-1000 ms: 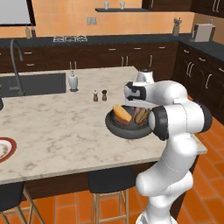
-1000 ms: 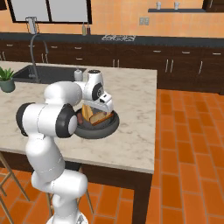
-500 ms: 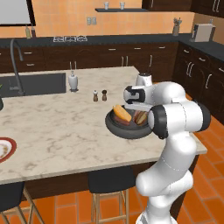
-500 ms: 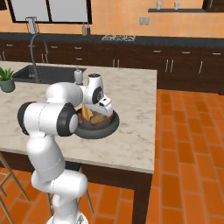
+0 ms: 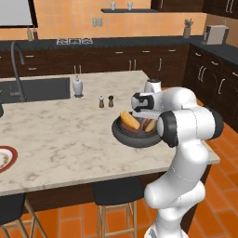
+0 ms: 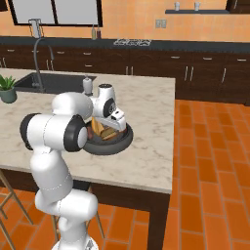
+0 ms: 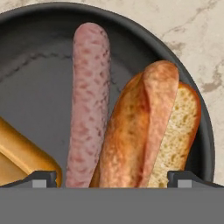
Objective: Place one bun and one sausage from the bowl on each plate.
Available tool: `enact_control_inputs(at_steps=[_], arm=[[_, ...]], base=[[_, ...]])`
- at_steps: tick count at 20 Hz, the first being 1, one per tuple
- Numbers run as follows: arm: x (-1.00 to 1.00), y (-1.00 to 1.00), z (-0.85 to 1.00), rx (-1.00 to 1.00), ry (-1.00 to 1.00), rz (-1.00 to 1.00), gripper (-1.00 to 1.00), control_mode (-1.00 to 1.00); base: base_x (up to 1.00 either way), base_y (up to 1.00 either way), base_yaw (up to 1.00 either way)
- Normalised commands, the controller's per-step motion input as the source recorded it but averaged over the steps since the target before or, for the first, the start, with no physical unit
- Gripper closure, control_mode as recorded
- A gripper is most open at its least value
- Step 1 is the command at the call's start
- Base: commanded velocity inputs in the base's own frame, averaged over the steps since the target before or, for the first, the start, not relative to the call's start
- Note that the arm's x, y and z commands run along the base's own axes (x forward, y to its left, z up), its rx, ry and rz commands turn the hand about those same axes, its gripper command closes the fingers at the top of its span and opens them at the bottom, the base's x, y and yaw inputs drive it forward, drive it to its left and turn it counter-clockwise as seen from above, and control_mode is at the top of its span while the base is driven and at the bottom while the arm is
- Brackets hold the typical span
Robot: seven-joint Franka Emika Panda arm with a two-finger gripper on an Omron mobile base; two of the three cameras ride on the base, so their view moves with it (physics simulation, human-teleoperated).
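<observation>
On the marbled tabletop (image 5: 69, 135), near the right-hand edge: the wide dark bowl (image 5: 122, 135), holding buns and sausages. Directly above the bowl, hanging low: the fingers (image 7: 112, 177), spread wide and released, gripping nothing, tips at either side of the hand view's lower edge. Between those tips, seen from the hand view: a pink speckled sausage (image 7: 89, 100) lying lengthwise, touching on its right a split, crusty bun (image 7: 151, 131) with pale crumb showing along one side. At the lower left of that view, just beside the sausage: part of a second, golden bun (image 7: 22, 155), cut off by the frame. Behind the bowl rim at upper right: bare marble.

From the left base view, inside the bowl: a yellow-orange bun (image 5: 129, 120) and a reddish sausage (image 5: 148, 124), partly hidden by the white wrist. Far to the left at the tabletop's edge: a red-rimmed plate (image 5: 5, 158), well apart from the bowl. Toward the middle: salt and pepper shakers (image 5: 106, 101) side by side, and a white bottle (image 5: 77, 86) near the sink (image 5: 32, 89). Under the tabletop's near edge: dark stools (image 5: 114, 193).
</observation>
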Motion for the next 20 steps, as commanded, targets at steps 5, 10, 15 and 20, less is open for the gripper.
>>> enact_control_inputs(at_steps=[5, 10, 15, 20], arm=[[0.0, 0.0, 0.0, 0.0, 0.0, 0.0, 1.0, -1.0], [0.0, 0.0, 0.0, 0.0, 0.0, 0.0, 1.0, -1.0], [0.0, -0.01, 0.0, 0.0, 0.0, 0.0, 1.0, -1.0], [-0.05, -0.02, 0.1, 0.0, 0.22, 0.1, 1.0, -1.0]], base=[[0.0, 0.0, 0.0], [0.0, 0.0, 0.0], [0.0, 0.0, 0.0], [0.0, 0.0, 0.0]])
